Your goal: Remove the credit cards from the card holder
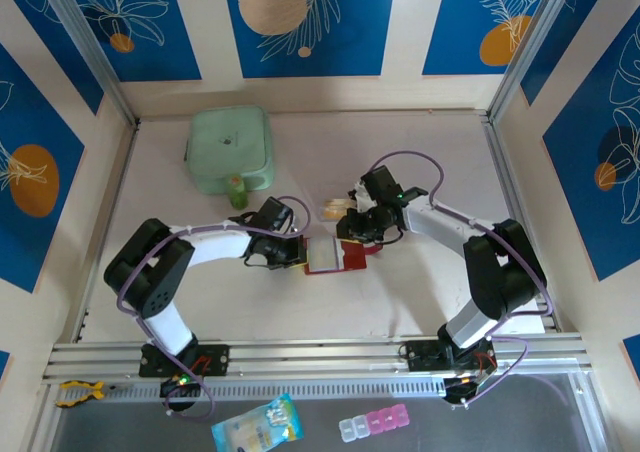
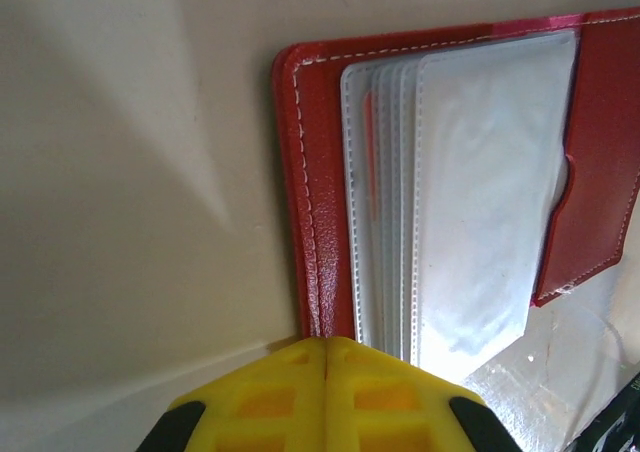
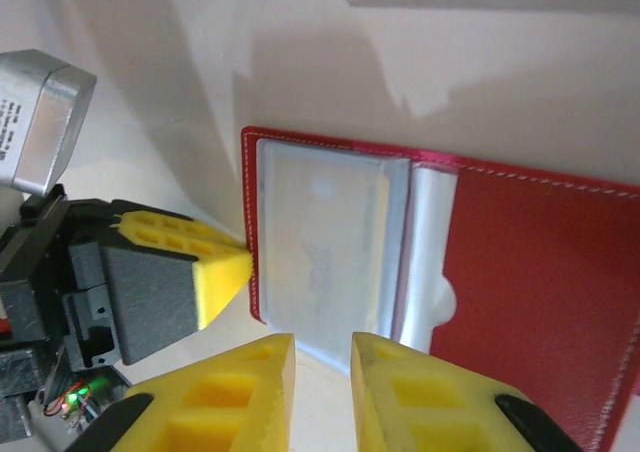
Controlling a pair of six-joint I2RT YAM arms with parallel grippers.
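Pale tabletop (image 1: 420, 162): dark red leather-like card holder (image 1: 335, 257) lies open mid-table. Left gripper (image 2: 327, 372) closed, tips at its left edge. Right gripper (image 3: 322, 372) slightly parted by its grey clear sleeves (image 3: 320, 252), holding nothing.

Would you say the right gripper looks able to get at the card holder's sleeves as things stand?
Probably yes: the right gripper, jaws apart, hangs at the sleeves with nothing between; the left gripper is at the card holder's edge.
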